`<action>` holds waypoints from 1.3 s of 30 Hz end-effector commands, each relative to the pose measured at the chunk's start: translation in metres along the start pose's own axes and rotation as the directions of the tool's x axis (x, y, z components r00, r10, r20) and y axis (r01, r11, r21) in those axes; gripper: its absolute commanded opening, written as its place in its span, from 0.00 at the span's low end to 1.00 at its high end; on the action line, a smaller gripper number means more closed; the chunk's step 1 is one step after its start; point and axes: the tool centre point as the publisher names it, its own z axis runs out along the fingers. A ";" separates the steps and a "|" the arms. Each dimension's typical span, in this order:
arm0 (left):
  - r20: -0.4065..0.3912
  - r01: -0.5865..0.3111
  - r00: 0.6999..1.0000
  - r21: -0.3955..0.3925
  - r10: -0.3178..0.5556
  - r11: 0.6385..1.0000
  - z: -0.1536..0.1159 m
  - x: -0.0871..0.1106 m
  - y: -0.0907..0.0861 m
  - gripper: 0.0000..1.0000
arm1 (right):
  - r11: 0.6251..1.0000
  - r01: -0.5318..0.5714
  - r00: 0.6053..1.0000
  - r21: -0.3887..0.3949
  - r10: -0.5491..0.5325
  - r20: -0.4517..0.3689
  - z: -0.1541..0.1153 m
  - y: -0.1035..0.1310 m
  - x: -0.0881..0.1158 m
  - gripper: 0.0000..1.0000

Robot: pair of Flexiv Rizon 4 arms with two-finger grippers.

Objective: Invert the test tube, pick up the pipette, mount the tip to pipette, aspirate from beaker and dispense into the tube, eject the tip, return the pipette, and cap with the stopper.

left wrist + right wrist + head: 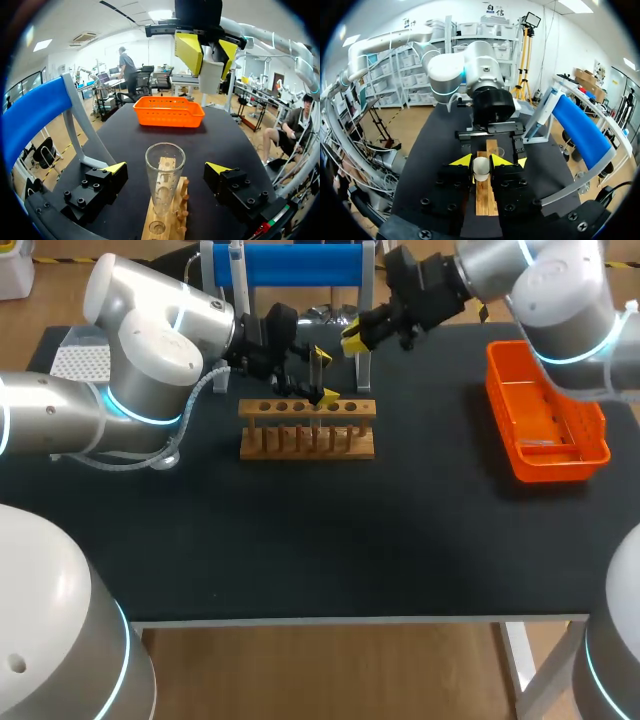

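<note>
Right gripper [481, 162] is clamped on the white stopper [481, 170], pinched from both sides btwn the yellow tips. Left gripper [167, 169] is spread wide: the tube [164, 172] stands btwn its fingers w/ a clear gap each side, so no grip there. The tube sits upright in the wooden rack [307, 440], mouth up, long axis vertical, at the far middle of the table [320, 540].

Key relation for capping, as I judge it: the tube mouth lies below the stopper, a bit left and nearer in the head view. So the right arm would need to shift that way, then drop straight down along the tube's axis. The left arm is nearer the tube but carries nothing.

Left wrist view shows the height gap: the stopper hangs above and beyond the tube rim, not touching. Right wrist view shows the sideways line-up instead: the rack runs straight ahead under the stopper, w/ the tube rim peeking just beside it. In the head view the tube is hard to pick out among the fingers.
</note>
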 end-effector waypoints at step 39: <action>-0.004 0.001 1.000 -0.003 -0.001 1.000 0.000 -0.001 0.000 1.00 | 0.999 0.010 0.997 0.030 -0.007 -0.077 0.046 0.010 -0.021 0.00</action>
